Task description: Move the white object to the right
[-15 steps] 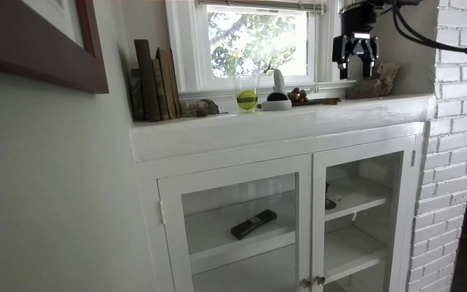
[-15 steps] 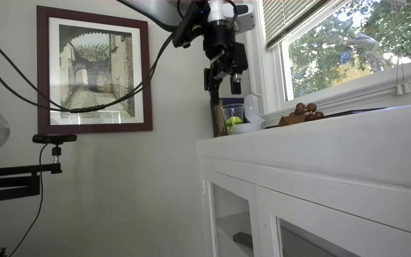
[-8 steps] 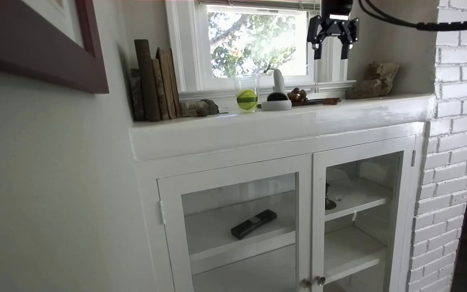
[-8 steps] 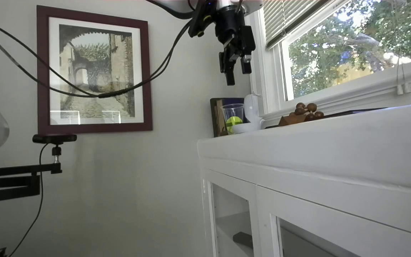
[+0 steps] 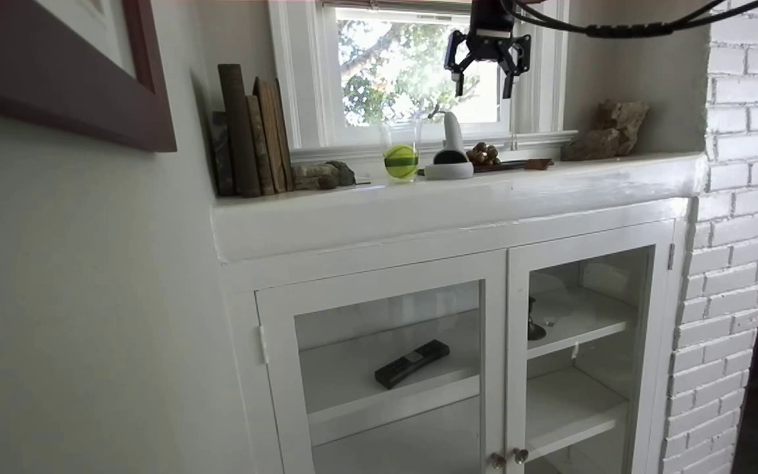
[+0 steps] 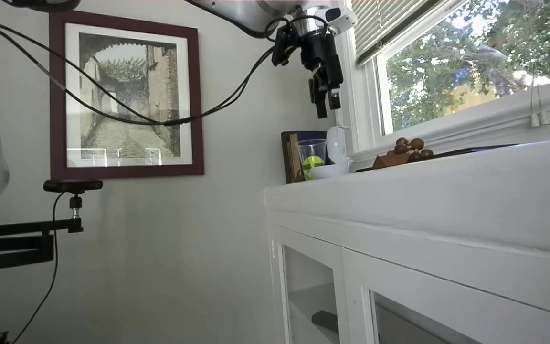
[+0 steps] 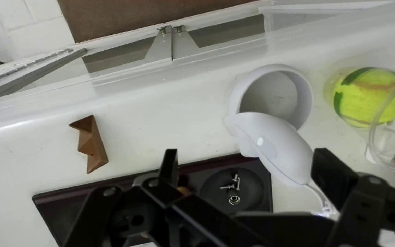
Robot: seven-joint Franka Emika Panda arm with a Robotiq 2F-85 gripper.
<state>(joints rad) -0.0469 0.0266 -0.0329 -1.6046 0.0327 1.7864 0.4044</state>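
The white object is a controller-like item with a round ring base and a tapering handle. It stands on the white ledge in both exterior views [image 5: 453, 137] [image 6: 336, 145]. In the wrist view its handle [image 7: 279, 147] leans toward the right-hand finger, with the ring under it. My gripper is open and empty, fingers pointing down, in both exterior views [image 5: 483, 93] [image 6: 328, 111]. It hangs well above the ledge, a little to the right of the handle in an exterior view. In the wrist view the handle shows between the gripper's fingertips [image 7: 243, 159], nearer the right-hand one, not touching.
A clear cup [image 5: 392, 135] holding a yellow-green ball [image 7: 369, 97] stands close beside the white object. A dark tray [image 7: 63, 202] with small metal parts, brown beads [image 6: 401, 148] and a brown angular piece [image 7: 93, 145] are on the other side. Books [image 5: 244, 138] and a rock [image 5: 616, 128] stand farther out.
My gripper has moved left across an exterior view, from above the rock to near the white object. It rose first, and is now nearer the window. The objects have not moved.
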